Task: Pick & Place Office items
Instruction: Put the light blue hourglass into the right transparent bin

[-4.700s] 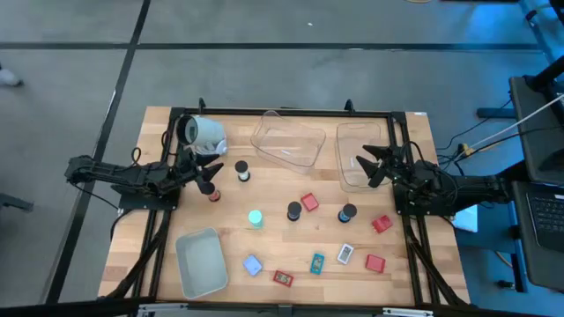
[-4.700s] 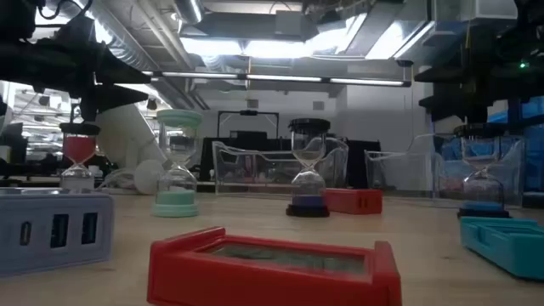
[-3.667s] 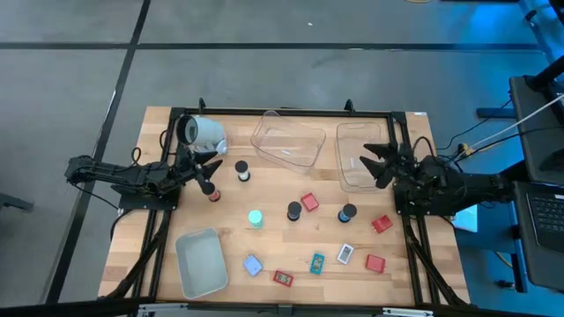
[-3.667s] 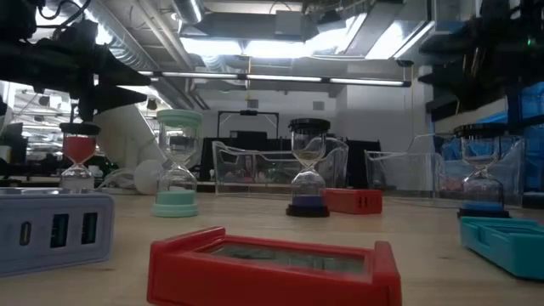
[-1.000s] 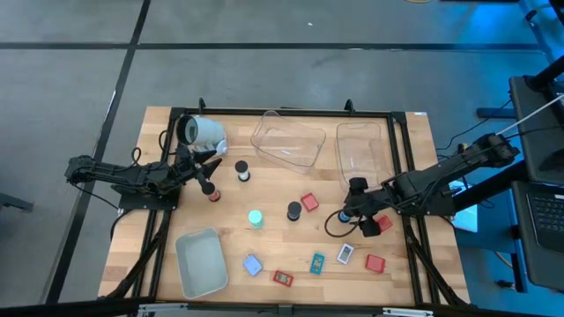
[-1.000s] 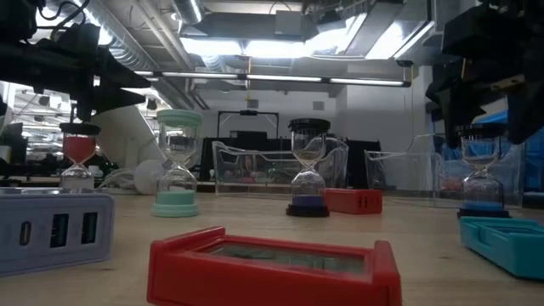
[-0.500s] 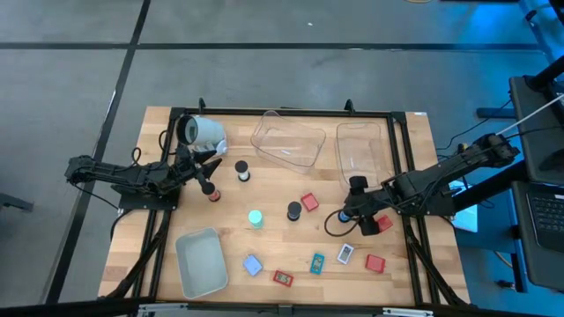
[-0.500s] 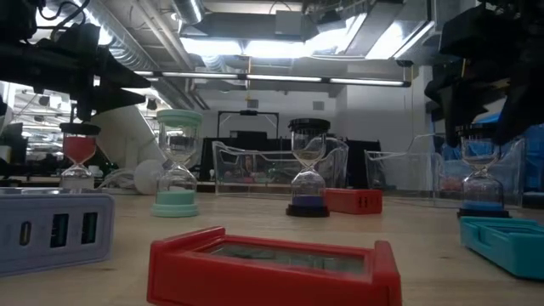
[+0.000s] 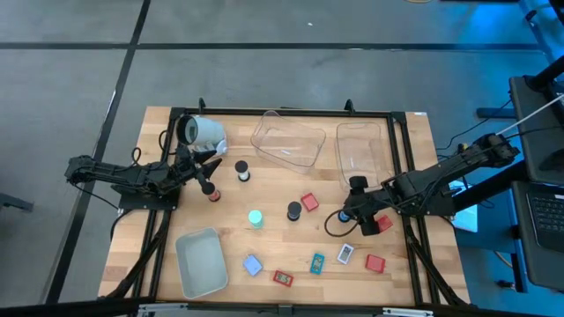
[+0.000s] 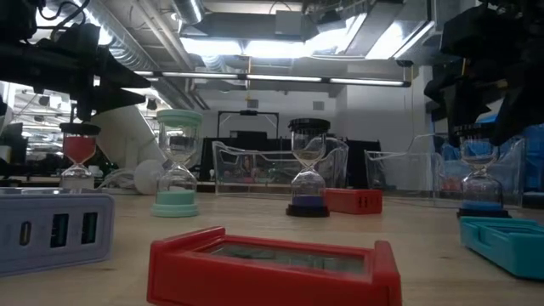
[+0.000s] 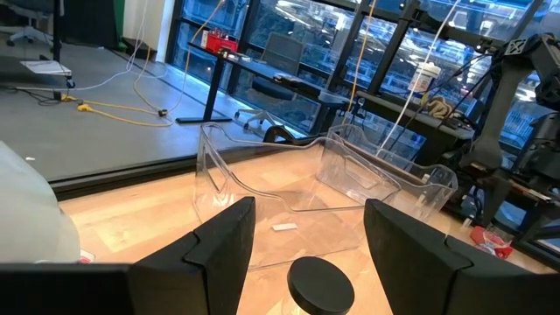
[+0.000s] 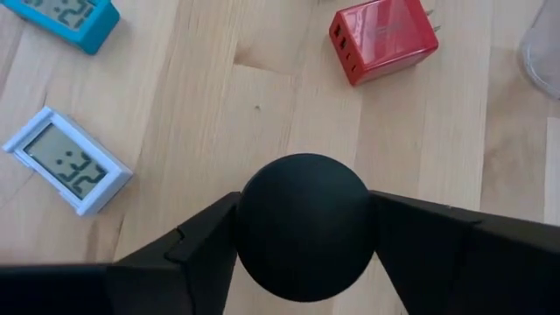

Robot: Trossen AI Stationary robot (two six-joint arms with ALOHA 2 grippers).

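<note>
Right gripper (image 9: 350, 211): reached out over the middle-right of the wooden table (image 9: 405, 282), fingers (image 12: 206, 241) clasped on either side of the black round cap of a blue-based hourglass (image 10: 482, 174), which stands upright on the table just in front of the right-hand clear bin (image 9: 361, 154). Beside it in the wrist view: red charger block (image 12: 381, 39), white-framed digital clock (image 12: 67, 160), teal digital clock (image 12: 57, 12). Left gripper (image 9: 204, 172): at the back-left of the table, fingers (image 11: 223, 245) spread apart, with the black top of a white-sand hourglass (image 10: 78, 157) ahead of them, untouched as far as can be seen. Remaining items, standing or lying loose on the table: red-sand hourglass, teal hourglass (image 10: 178, 163), black hourglass (image 10: 308, 168), second red charger block (image 10: 352, 201), pale blue charger block (image 10: 53, 231), red-framed clock (image 10: 272, 270). Also present: centre clear bin (image 9: 287, 140), grey-white bin (image 9: 201, 262), large white cylinder (image 9: 204, 134) on its side.
</note>
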